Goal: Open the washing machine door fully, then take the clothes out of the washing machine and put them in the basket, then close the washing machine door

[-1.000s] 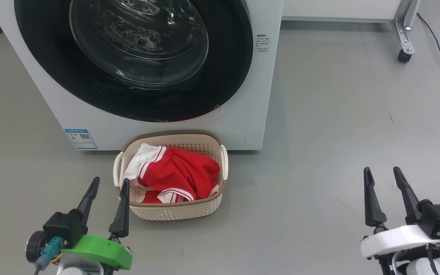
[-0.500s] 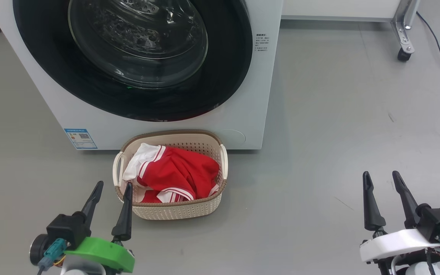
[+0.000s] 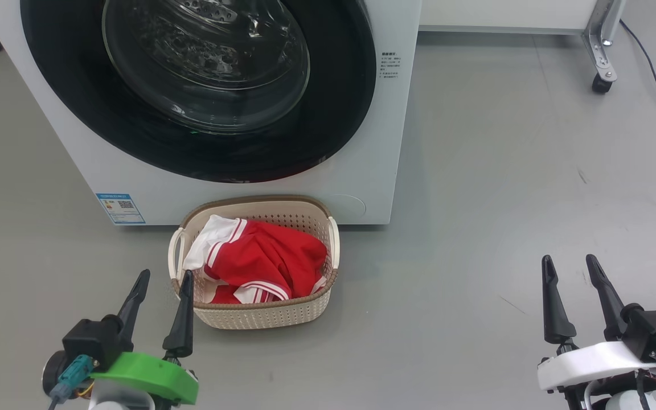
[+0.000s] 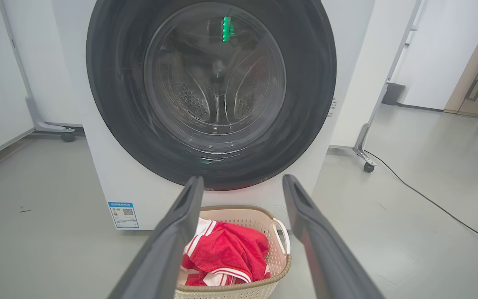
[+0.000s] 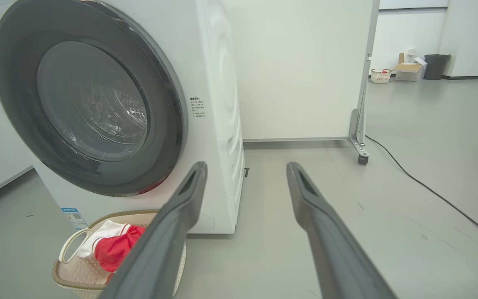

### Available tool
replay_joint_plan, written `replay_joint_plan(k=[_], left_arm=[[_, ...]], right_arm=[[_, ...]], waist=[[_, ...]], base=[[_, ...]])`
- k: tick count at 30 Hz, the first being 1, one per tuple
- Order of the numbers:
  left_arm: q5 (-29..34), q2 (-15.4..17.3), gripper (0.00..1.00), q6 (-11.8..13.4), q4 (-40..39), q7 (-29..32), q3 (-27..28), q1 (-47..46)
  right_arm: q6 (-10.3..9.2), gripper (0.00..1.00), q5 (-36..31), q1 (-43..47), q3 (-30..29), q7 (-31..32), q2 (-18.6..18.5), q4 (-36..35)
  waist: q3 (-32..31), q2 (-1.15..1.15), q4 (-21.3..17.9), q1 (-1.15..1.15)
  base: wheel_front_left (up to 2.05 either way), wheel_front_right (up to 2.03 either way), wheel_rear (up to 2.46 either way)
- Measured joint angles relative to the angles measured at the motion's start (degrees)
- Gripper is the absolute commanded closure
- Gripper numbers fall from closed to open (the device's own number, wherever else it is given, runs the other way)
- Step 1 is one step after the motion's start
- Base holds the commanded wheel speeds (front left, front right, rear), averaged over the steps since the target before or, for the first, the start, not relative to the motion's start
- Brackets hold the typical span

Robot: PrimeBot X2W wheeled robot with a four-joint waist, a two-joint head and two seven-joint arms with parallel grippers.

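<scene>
- Washing machine point(image 3: 385, 142) writing: a small blue label point(image 3: 120, 208) with a QR code is seen low on the white front, at seven o'clock of the washing machine door point(image 3: 203, 62); its print cannot be read.
- A block of small dark print point(image 3: 388, 64) is set at three o'clock of the door, also too small to be read.
- The left gripper point(image 3: 166, 274) is held spread, with nothing grasped; the basket point(image 3: 259, 313) lies at one o'clock of it, just beside one finger, and contact cannot be told.
- The clothes point(image 3: 262, 259) are held in the basket, which is set on the floor point(image 3: 476, 228) at six o'clock of the door.
- The right gripper point(image 3: 568, 259) is likewise spread and empty; the clothes lie at ten o'clock of it, well apart.
- The clothes are seen as crumpled red fabric with white stripe trim and a white part.
- The door is shut: a glossy black rim around bulging clear glass.
</scene>
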Motion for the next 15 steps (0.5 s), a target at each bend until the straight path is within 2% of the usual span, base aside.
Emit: replay_joint_plan(k=[15], left_arm=[[-0.9, 0.0, 0.0, 0.0, 0.2, 0.0, 1.0, 0.0]], right_arm=[[0.51, 0.0, -0.2, 0.0, -0.7, 0.0, 0.8, 0.0]], waist=[[-0.3, 0.0, 0.0, 0.0]], base=[[0.0, 0.0, 0.0]])
